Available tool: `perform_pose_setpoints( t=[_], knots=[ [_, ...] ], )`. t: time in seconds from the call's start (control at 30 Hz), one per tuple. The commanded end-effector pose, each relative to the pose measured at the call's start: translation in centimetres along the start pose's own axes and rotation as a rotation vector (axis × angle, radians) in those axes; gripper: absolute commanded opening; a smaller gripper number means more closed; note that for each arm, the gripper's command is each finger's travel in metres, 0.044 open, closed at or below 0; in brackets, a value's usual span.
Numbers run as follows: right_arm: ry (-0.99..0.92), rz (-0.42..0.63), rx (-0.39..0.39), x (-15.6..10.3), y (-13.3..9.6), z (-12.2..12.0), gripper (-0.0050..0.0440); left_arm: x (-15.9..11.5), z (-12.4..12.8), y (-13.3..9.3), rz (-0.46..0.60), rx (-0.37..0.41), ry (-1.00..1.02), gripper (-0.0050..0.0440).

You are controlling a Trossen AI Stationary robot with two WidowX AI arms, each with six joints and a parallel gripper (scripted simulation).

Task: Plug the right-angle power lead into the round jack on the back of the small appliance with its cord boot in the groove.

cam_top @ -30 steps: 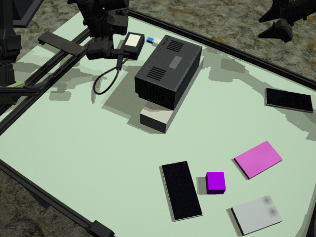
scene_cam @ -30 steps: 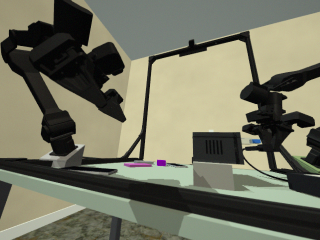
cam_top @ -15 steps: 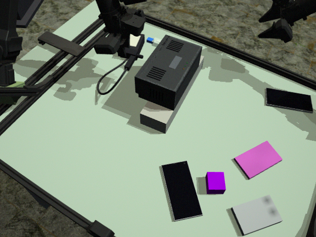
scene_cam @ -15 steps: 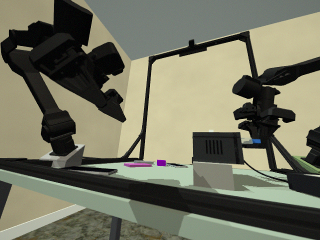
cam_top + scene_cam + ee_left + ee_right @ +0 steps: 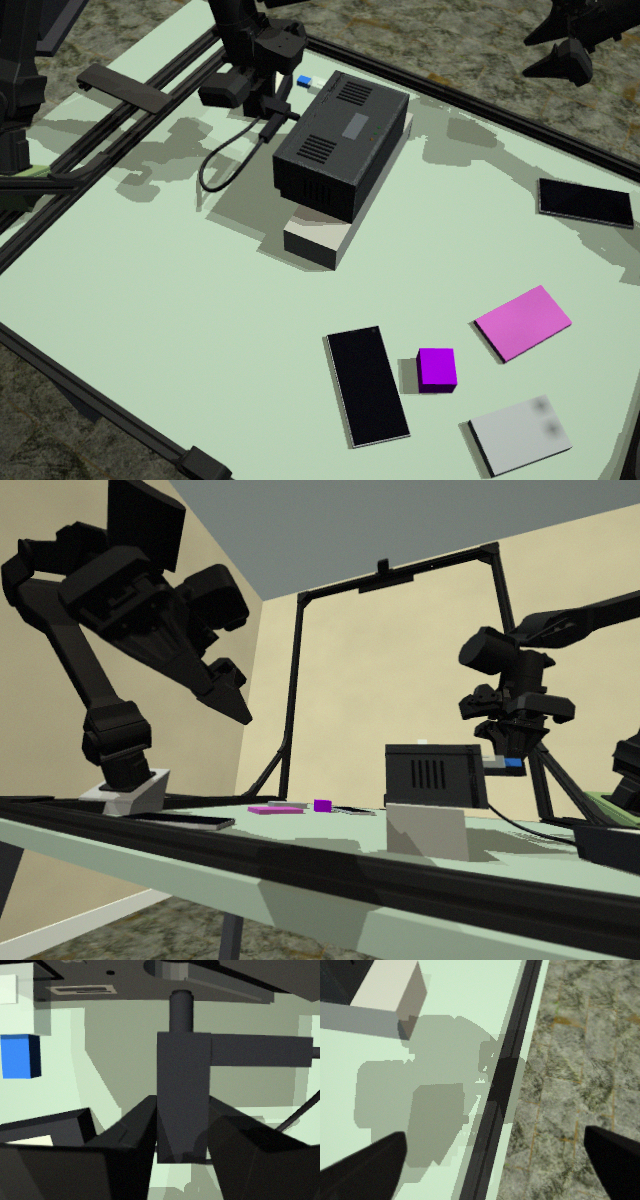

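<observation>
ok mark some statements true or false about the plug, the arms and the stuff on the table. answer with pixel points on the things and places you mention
1. The left gripper point(image 5: 268, 105) point(image 5: 178, 1103) is shut on the right-angle plug point(image 5: 276, 114) point(image 5: 183, 1095). True.
2. The plug's barrel is fully inside the round jack. False: the barrel shows outside the back of the appliance point(image 5: 330, 149) point(image 5: 429, 777).
3. The right gripper point(image 5: 542, 56) point(image 5: 494, 1137) is open, with nothing between its jaws. True.
4. The purple cube point(image 5: 436, 367) point(image 5: 322, 805) sits on top of the pink slab point(image 5: 522, 322) point(image 5: 275, 810). False: it stands beside it on the table.
</observation>
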State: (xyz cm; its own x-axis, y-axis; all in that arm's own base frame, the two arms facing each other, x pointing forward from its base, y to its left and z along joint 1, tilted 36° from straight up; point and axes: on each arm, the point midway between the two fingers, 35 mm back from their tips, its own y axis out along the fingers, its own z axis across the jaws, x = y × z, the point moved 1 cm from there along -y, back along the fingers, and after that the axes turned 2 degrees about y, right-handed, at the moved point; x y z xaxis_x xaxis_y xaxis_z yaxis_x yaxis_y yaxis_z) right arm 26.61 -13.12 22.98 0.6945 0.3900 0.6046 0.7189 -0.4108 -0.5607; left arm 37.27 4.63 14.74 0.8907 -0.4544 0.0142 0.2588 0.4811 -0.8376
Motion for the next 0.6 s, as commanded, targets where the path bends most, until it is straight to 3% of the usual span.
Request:
perform_pose_setpoints(
  t=[0.0,0.57],
  knots=[
    [0.0,0.0,0.0,-0.01,0.0,0.0,0.04,0.2,0.0,0.13,-0.002,0.024,0.012,0.0],
    [0.0,0.0,0.0,-0.01,0.0,0.0,0.04,0.48,-0.38,0.62,-0.004,0.158,0.061,0.0]
  ],
)
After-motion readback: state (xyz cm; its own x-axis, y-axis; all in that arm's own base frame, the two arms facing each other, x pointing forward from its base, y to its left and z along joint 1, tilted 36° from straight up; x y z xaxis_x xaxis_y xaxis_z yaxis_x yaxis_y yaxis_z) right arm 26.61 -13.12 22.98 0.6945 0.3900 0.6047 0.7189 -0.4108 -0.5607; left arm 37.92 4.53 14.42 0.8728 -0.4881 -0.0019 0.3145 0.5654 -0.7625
